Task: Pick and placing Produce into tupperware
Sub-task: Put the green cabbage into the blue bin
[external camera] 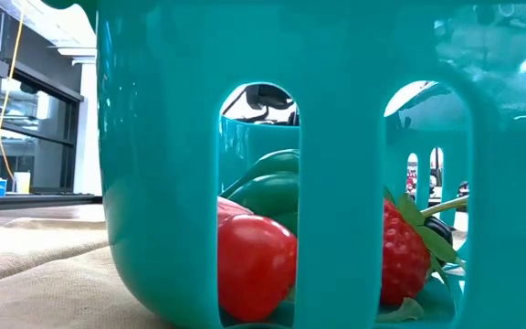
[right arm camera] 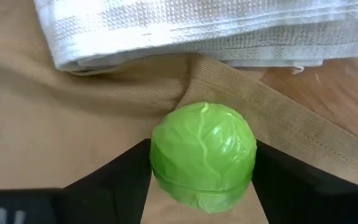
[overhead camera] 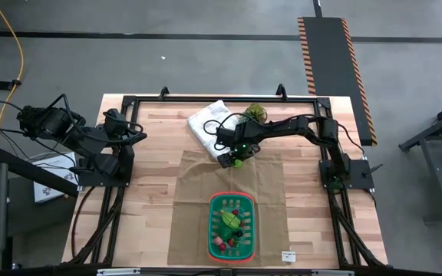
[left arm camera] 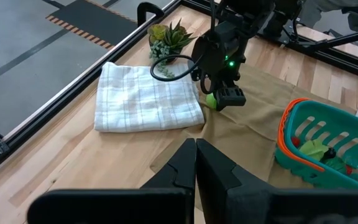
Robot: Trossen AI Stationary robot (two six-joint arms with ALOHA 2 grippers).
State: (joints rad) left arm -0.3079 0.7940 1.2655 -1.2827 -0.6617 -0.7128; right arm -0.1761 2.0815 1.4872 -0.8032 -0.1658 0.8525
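- The right gripper (overhead camera: 236, 159) is just above the middle of the high view, reaching in from the right, low over the brown cloth (overhead camera: 198, 199) just beside the corner of the folded white towel (overhead camera: 209, 123).
- In the right wrist view its two dark fingers (right arm camera: 114, 174) stand on either side of a round green toy cabbage (right arm camera: 204, 155), against or very near its sides; the cabbage rests on the brown cloth.
- From the left wrist view the same cabbage (left arm camera: 211, 101) shows as a small green ball under that gripper, next to the towel's corner.
- The green basket with the orange rim (overhead camera: 212, 230) sits at the lower middle of the high view, well apart from the cabbage. It holds green, red and pink produce pieces.
- Through the basket's slots in the low view, a red tomato (external camera: 254, 265), a strawberry (external camera: 400, 256) and a dark green piece (external camera: 268, 192) are visible.
- The left gripper (left arm camera: 196, 168) waits at the left edge of the counter (overhead camera: 152, 176), fingers pressed together, holding nothing.
- A small potted plant (overhead camera: 255, 113) stands beside the towel.
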